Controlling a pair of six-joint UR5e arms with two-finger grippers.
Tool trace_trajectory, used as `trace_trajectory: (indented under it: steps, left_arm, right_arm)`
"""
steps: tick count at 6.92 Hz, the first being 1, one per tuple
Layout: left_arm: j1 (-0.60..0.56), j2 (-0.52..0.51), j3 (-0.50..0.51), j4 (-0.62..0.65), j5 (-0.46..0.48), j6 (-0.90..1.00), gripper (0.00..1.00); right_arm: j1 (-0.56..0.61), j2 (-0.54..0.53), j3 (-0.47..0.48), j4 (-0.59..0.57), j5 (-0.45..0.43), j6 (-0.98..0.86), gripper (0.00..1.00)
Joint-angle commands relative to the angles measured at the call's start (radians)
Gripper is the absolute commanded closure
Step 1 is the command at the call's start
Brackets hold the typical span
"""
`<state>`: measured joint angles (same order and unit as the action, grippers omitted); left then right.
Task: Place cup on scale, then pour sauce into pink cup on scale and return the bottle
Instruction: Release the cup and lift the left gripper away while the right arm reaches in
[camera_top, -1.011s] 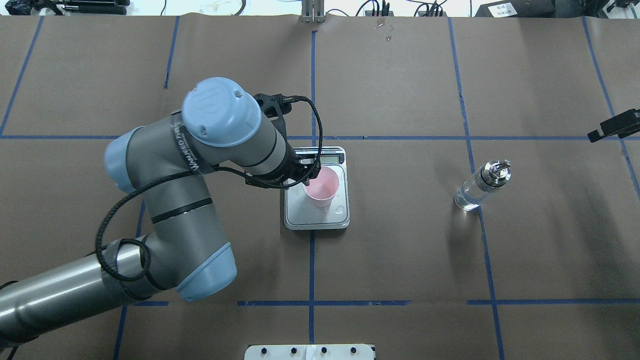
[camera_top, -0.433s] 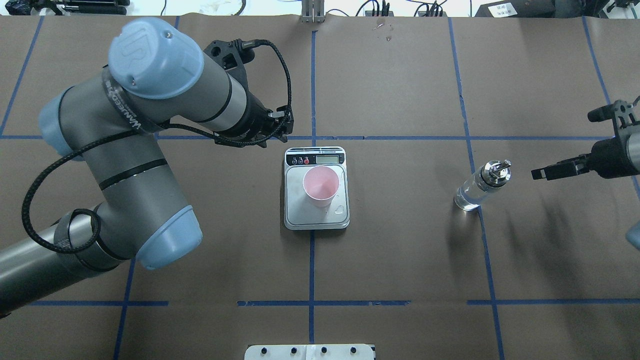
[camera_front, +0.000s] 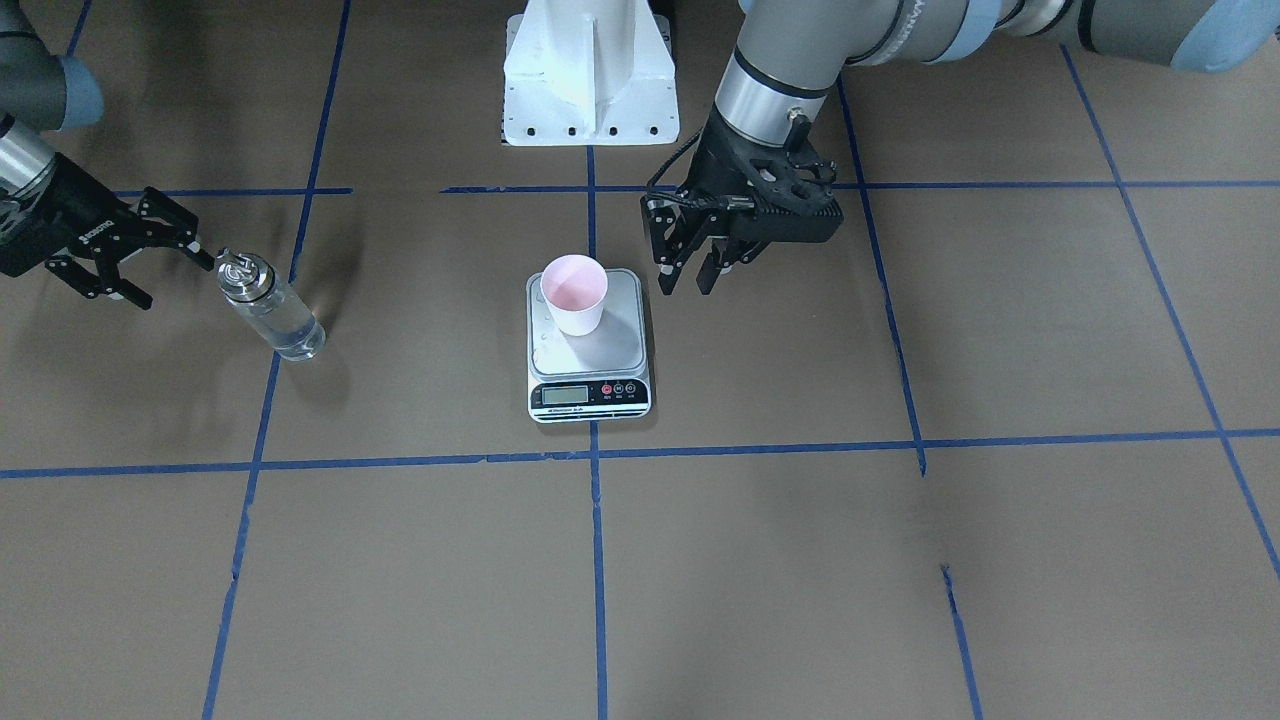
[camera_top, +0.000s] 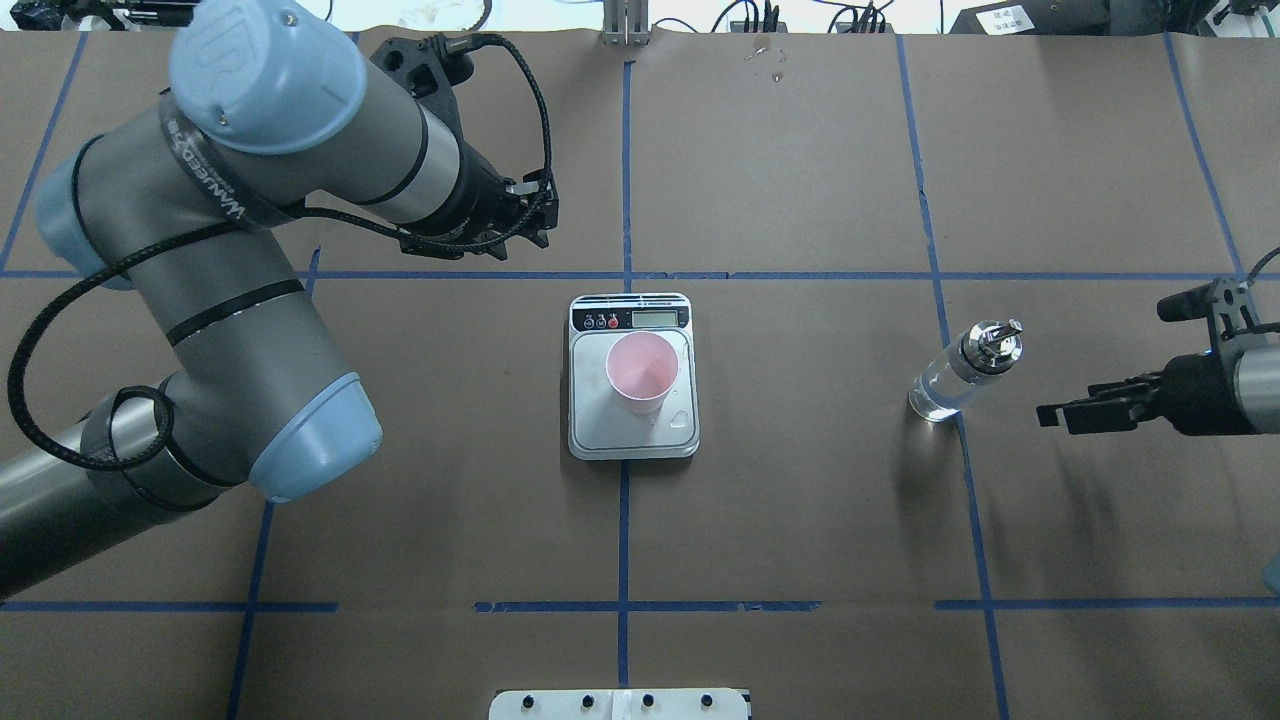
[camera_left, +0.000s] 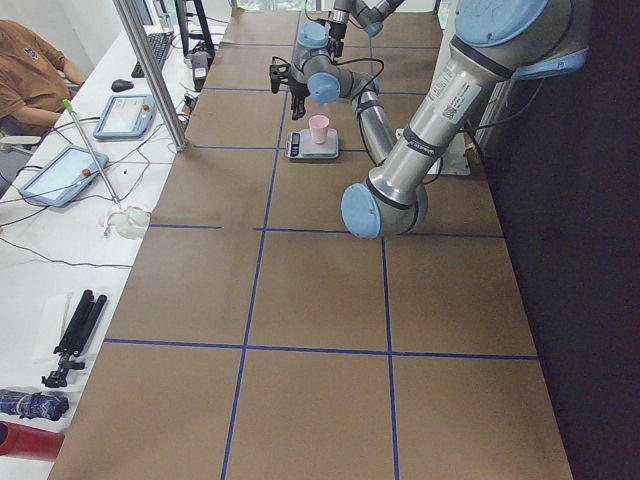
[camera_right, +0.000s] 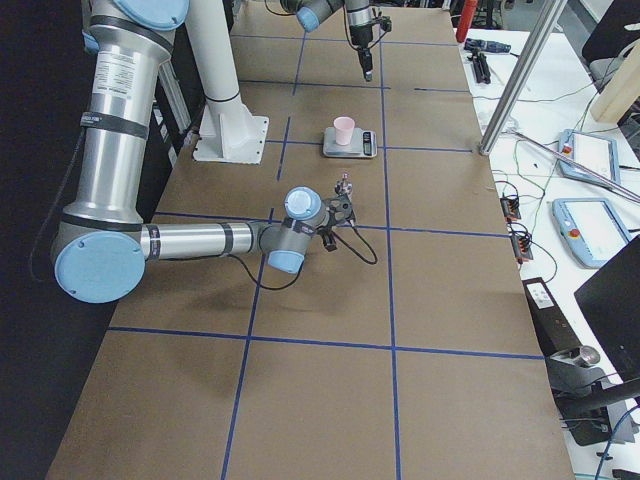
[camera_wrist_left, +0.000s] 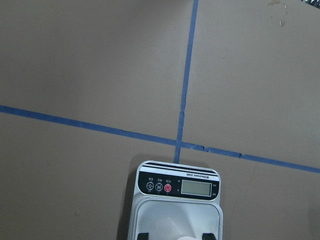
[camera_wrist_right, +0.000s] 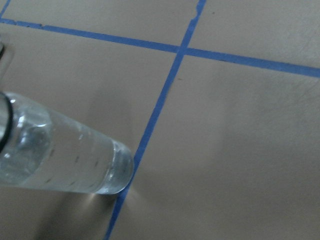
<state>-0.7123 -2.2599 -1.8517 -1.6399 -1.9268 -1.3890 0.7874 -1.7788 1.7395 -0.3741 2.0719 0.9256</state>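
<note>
The pale pink cup (camera_top: 642, 372) (camera_front: 574, 292) stands upright on the silver scale (camera_top: 633, 435) (camera_front: 620, 340). My left gripper (camera_front: 685, 285) (camera_top: 530, 215) hangs open and empty, lifted off to the side of the scale; its wrist view looks down on the scale (camera_wrist_left: 177, 187). The glass bottle (camera_top: 960, 375) (camera_front: 275, 315) (camera_wrist_right: 60, 155) stands on the table to the right, with clear sauce in it. My right gripper (camera_front: 165, 275) (camera_top: 1055, 412) is open just beside the bottle's metal top, not touching it.
The white robot base plate (camera_front: 590, 75) sits at the table's near edge. Blue tape lines cross the brown table cover. In the side view a metal post (camera_left: 150, 70), tablets and a seated person (camera_left: 30, 60) are beyond the far edge.
My left gripper has let go of the cup and drawn up and away toward the far left. My right arm has come in from the right edge toward the bottle.
</note>
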Motion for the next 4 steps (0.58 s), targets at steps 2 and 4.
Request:
trace_trajectory:
  steps: [2, 4]
  left_arm:
    - [-0.009, 0.010, 0.029, -0.017, 0.000, 0.011, 0.53]
    - [-0.009, 0.010, 0.032, -0.032, 0.000, 0.013, 0.53]
  right_arm:
    - [-0.280, -0.069, 0.116, 0.001, -0.467, 0.102, 0.01]
    - [-0.469, -0.085, 0.124, -0.005, -0.828, 0.105, 0.02]
